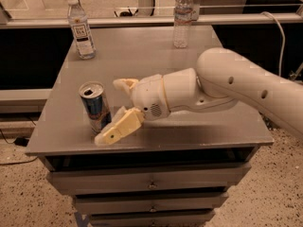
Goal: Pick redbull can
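The redbull can (94, 106) stands upright near the front left of the grey table (156, 60). It is blue and silver with a silver top. My gripper (110, 111) is open, reaching in from the right at can height. One cream finger (119, 126) lies low in front of the can's base on its right side. The other finger (124, 84) sits behind and to the right of the can. The can is at the mouth of the jaws, and I cannot tell whether a finger touches it. The white arm (227, 84) stretches across the table's right half.
Two clear water bottles with white caps stand at the back of the table, one at the left (80, 28) and one at the right (182, 19). The table's front edge is close below the can. Drawers (151, 178) sit under the tabletop.
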You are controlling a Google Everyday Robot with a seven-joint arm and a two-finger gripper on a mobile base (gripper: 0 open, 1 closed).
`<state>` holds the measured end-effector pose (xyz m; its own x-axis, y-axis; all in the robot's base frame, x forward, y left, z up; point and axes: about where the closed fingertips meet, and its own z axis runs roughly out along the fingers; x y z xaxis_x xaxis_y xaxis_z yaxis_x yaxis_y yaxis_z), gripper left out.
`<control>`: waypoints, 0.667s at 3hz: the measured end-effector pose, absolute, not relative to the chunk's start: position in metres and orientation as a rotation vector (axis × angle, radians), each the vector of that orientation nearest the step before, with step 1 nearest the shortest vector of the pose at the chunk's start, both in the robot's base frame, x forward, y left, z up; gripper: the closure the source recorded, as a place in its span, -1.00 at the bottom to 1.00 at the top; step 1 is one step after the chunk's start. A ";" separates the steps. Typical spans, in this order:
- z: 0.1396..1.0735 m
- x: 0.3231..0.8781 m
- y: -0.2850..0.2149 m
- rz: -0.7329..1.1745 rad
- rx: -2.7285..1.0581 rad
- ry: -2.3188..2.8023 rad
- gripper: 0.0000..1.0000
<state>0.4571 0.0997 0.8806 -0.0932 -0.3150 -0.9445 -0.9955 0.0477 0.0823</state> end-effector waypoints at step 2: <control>0.879 0.451 0.146 1.126 -1.342 1.412 -0.20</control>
<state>0.4514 0.1457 0.8793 -0.0495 -0.2199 -0.9743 -0.9988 0.0133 0.0477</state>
